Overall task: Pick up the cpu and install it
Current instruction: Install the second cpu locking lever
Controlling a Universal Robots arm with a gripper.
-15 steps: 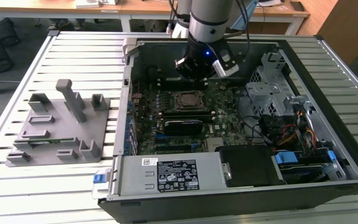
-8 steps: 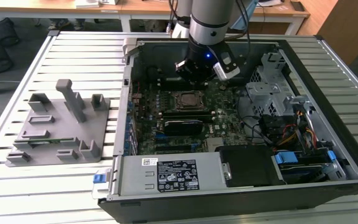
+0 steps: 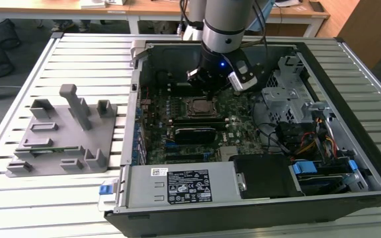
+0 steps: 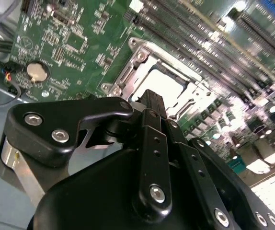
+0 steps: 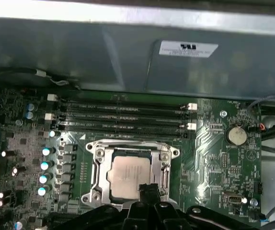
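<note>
The cpu sits inside the metal-framed socket on the motherboard in the open computer case; the gripper hovers just above it, fingers apparently closed, holding nothing

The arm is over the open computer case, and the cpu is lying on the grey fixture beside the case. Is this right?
Not quite. The arm is over the open computer case, but the cpu is not on the grey fixture. The first wrist view shows it lying in the motherboard socket, just beyond the gripper.
</note>
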